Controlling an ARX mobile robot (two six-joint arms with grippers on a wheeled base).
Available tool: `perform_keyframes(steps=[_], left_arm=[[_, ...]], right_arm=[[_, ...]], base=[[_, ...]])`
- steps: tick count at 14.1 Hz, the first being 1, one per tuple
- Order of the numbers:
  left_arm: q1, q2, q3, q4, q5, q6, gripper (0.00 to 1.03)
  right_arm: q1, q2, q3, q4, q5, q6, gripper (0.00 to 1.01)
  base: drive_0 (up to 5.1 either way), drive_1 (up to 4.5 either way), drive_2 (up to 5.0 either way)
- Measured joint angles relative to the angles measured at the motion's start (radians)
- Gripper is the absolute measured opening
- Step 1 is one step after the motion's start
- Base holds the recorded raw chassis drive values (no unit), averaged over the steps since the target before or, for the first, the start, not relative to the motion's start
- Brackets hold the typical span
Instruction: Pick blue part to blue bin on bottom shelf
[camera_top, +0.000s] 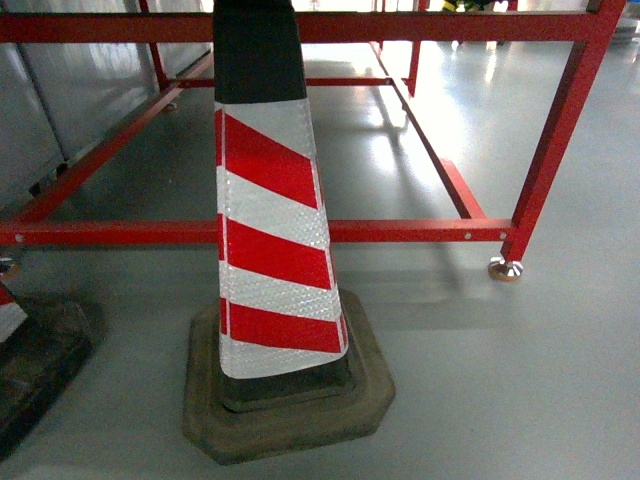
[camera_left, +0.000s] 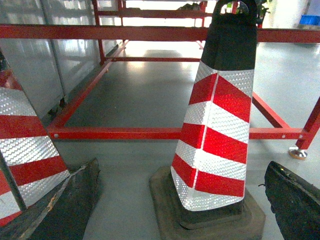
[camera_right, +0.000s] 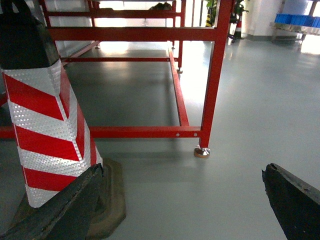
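Left gripper (camera_left: 180, 200): nearest my left wrist camera, its two dark, worn fingers (camera_left: 65, 205) sit at the bottom corners, spread wide with only grey floor (camera_left: 125, 165) and a cone base between them. I see it holding nothing and touching nothing.
Second cone (camera_left: 25, 150): at the far left of the left wrist view, close to the left finger; whether they touch I cannot tell. From the head I get only its base and a strip of stripe at the lower left edge.
Traffic cone (camera_top: 272, 250): red and white reflective bands, black top, on a dark rubber base, standing upright in front of the head camera. My left wrist view puts it right of centre, my right wrist view puts it at the far left.
Red frame (camera_top: 400, 230): low steel rails behind the cones, one upright ending in a round metal foot (camera_top: 505, 268).
Right gripper (camera_right: 180, 200): fingers likewise wide apart at the bottom corners, grasping nothing, bare floor between them. The left finger lies just beside the traffic cone's base.
Blue crates (camera_right: 297, 19): only my right wrist view shows them well, on a distant rack at the upper right, too small to read.
Blue part: none of my three views shows it.
Blue bin, bottom shelf: I cannot pick them out.
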Motion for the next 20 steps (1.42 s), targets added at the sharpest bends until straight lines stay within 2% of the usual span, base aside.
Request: perform_keyframes(steps=[20], left_arm=[[0.000,0.000,0.000,-0.002,-0.002,0.001,0.98]], right_arm=[[0.000,0.000,0.000,-0.002,0.000,0.000,0.98]], base=[[0.0,0.00,0.0]])
